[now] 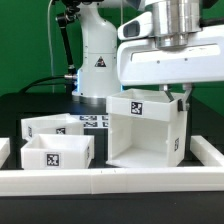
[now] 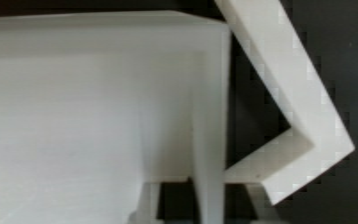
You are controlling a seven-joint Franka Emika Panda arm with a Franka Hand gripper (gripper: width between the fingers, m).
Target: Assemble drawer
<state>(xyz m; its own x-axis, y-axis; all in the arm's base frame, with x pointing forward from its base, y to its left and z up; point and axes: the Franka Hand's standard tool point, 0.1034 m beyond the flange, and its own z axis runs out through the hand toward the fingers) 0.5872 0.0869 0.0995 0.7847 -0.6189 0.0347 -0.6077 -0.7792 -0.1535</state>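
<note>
The drawer's large hollow white shell point(image 1: 140, 125) stands on the black table right of centre, its open side facing the exterior view, with a tag on its top edge. Two small white trays stand to the exterior view's left: one in front point(image 1: 57, 152) with a tag on its face, one behind point(image 1: 50, 127). My gripper point(image 1: 180, 97) comes down from above onto the top of the shell's right wall. In the wrist view the thin wall point(image 2: 211, 120) runs between my dark fingers point(image 2: 172, 200), which sit against both its sides. My gripper point(image 2: 211, 200) is shut on that wall.
Low white border rails run along the front point(image 1: 110, 182) and the right side point(image 1: 208, 150); the rail's corner shows in the wrist view point(image 2: 282, 90). The marker board point(image 1: 92, 122) lies behind the trays. The arm's base point(image 1: 97, 60) stands at the back.
</note>
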